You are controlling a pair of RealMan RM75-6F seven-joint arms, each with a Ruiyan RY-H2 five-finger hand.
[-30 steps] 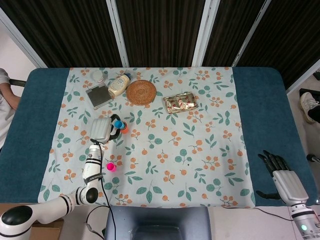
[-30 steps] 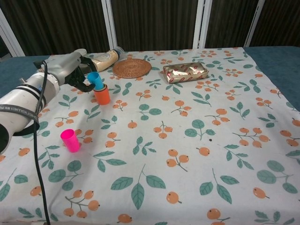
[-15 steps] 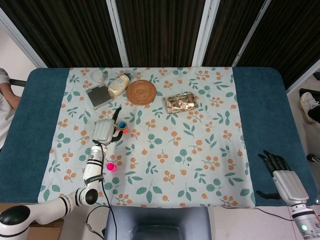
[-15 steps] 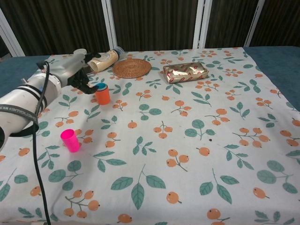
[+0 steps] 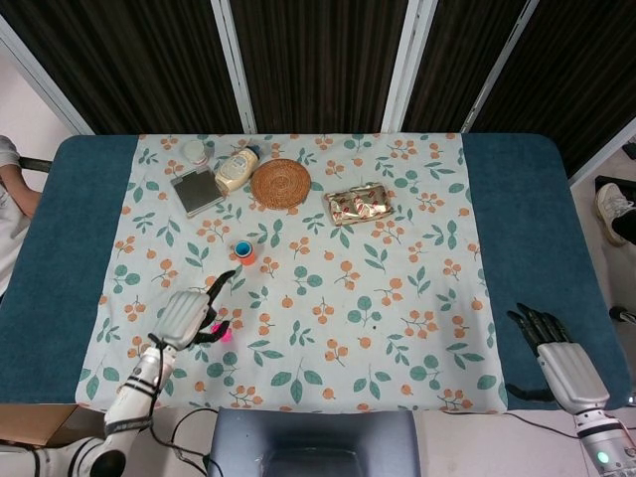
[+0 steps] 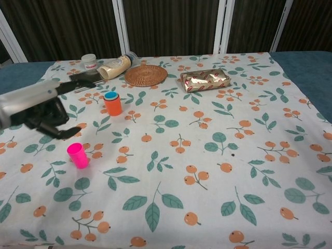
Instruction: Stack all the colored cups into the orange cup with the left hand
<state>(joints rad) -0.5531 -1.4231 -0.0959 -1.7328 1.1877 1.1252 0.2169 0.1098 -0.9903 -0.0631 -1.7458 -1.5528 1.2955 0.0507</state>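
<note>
The orange cup (image 6: 112,104) stands upright on the floral cloth with a blue cup (image 5: 241,247) nested inside it; only the blue rim shows. A pink cup (image 6: 78,155) stands alone nearer the front left, partly hidden behind my left hand in the head view. My left hand (image 6: 44,110) hovers just above and left of the pink cup with its fingers spread and nothing in them; the head view shows the left hand (image 5: 188,316) beside the pink cup. My right hand (image 5: 556,360) rests open at the table's front right corner.
At the back lie a woven coaster (image 6: 146,74), a gold wrapped box (image 6: 205,79), a bottle on its side (image 6: 115,65), a small white jar (image 6: 89,60) and a dark flat case (image 5: 197,191). A person's arm (image 5: 12,179) shows at the far left edge.
My left hand let go of the blue cup, now seated in the orange cup, and drew back toward the front left, ending beside the pink cup. The right hand stayed put.
</note>
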